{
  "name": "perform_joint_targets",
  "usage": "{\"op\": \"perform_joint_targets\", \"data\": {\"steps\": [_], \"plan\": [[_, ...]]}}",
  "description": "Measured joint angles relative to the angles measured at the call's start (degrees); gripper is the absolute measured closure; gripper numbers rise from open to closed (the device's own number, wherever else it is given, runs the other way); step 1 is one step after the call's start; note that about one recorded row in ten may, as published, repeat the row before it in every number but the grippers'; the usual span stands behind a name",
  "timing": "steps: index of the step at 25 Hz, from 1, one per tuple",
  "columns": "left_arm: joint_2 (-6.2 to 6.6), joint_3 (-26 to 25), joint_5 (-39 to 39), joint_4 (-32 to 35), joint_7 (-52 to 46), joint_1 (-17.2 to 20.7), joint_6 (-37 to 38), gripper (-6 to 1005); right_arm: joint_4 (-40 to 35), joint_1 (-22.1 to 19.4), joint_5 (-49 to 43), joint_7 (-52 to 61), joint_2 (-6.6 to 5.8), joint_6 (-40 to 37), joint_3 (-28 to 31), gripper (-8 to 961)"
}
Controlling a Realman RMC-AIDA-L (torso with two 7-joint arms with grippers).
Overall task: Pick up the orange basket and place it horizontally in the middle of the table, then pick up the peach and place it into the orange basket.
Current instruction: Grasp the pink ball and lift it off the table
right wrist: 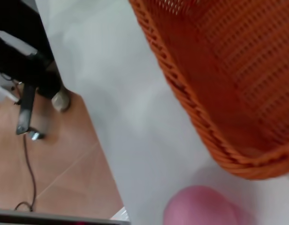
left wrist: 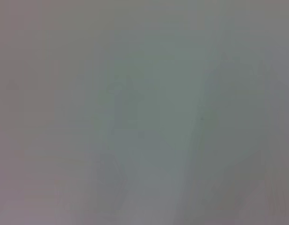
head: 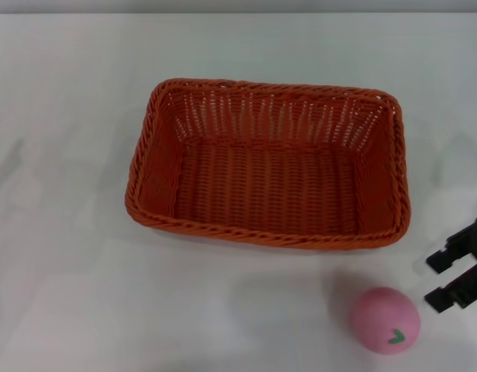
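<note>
The orange basket [head: 269,163] lies lengthwise across the middle of the white table [head: 68,271], open side up and empty. Its braided rim and slatted wall [right wrist: 229,84] fill much of the right wrist view. The pink peach [head: 384,319] rests on the table in front of the basket's right corner, green leaf mark on its near side; its top also shows in the right wrist view [right wrist: 201,206]. My right gripper [head: 447,280] hovers at the right edge, just right of the peach, with its two black fingers spread apart and nothing between them. The left gripper is out of view.
The left wrist view shows only blurred pale surface. Past the table's near edge [right wrist: 102,154], the right wrist view shows a tiled floor [right wrist: 55,159] with a dark stand [right wrist: 27,70] and cable.
</note>
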Motion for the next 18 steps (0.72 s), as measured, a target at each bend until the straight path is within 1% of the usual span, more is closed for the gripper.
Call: {"op": "perform_joint_targets", "data": {"steps": [5, 7, 14, 18], "plan": [[0.00, 0.1, -0.1, 0.1, 0.7, -0.2, -0.2, 114, 2.3, 1.5, -3.8, -0.5, 2.92, -0.4, 0.3, 128], [0.02, 0.3, -0.1, 0.1, 0.8, -0.3, -0.2, 114, 2.7, 1.6, -4.3, -0.7, 3.54, -0.7, 0.6, 135], [0.07, 0.5, 0.1, 0.1, 1.9, -0.2, -0.4, 114, 5.2, 3.1, -6.2, -0.8, 5.04, -2.0, 1.7, 161], [0.00, 0.5, 0.1, 0.1, 2.7, 0.1, -0.6, 115, 7.6, 4.6, -9.0, -0.9, 6.48, -3.0, 1.8, 175]]}}
